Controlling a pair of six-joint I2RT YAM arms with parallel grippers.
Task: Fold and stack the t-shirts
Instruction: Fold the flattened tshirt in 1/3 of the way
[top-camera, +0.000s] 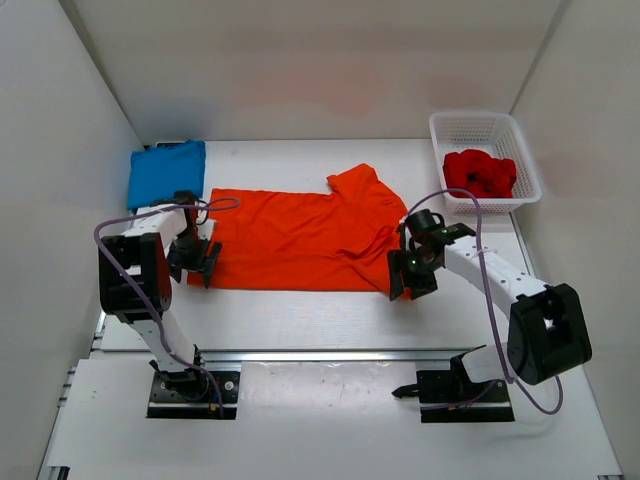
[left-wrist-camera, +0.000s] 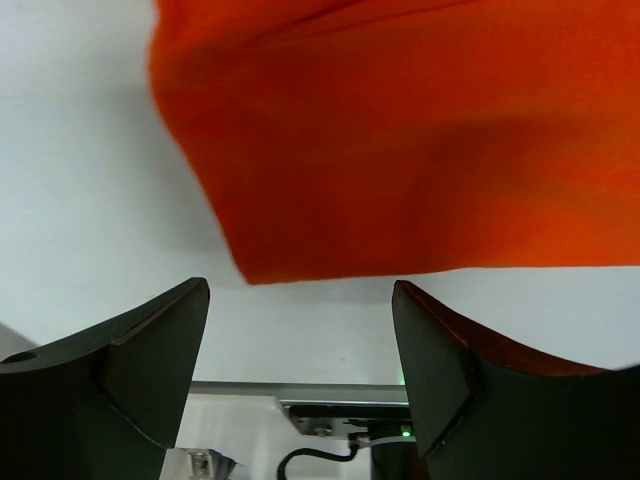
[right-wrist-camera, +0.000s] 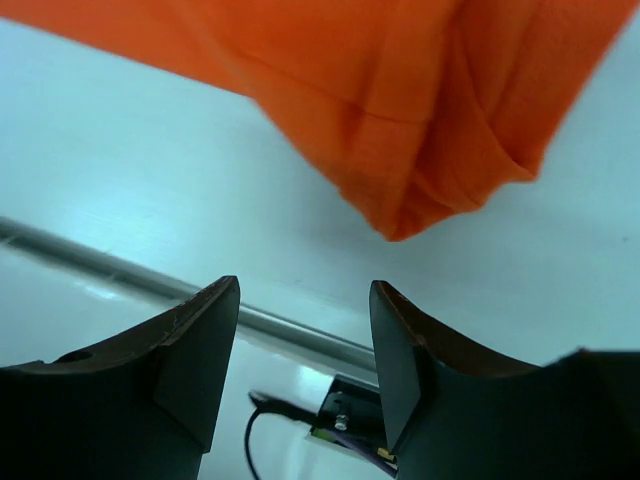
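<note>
The orange t-shirt (top-camera: 300, 238) lies spread across the middle of the table, a sleeve sticking up at its far right. A folded blue t-shirt (top-camera: 167, 171) rests at the far left. The deep red t-shirt (top-camera: 480, 173) is bunched inside the white basket (top-camera: 530, 165). My left gripper (top-camera: 200, 262) stands open just off the orange shirt's near left corner (left-wrist-camera: 250, 265), nothing between its fingers. My right gripper (top-camera: 408, 282) stands open just off the shirt's near right corner (right-wrist-camera: 400, 225), also holding nothing.
White walls close in the table on three sides. A metal rail (top-camera: 330, 353) runs along the near edge in front of the arm bases. The basket sits in the far right corner.
</note>
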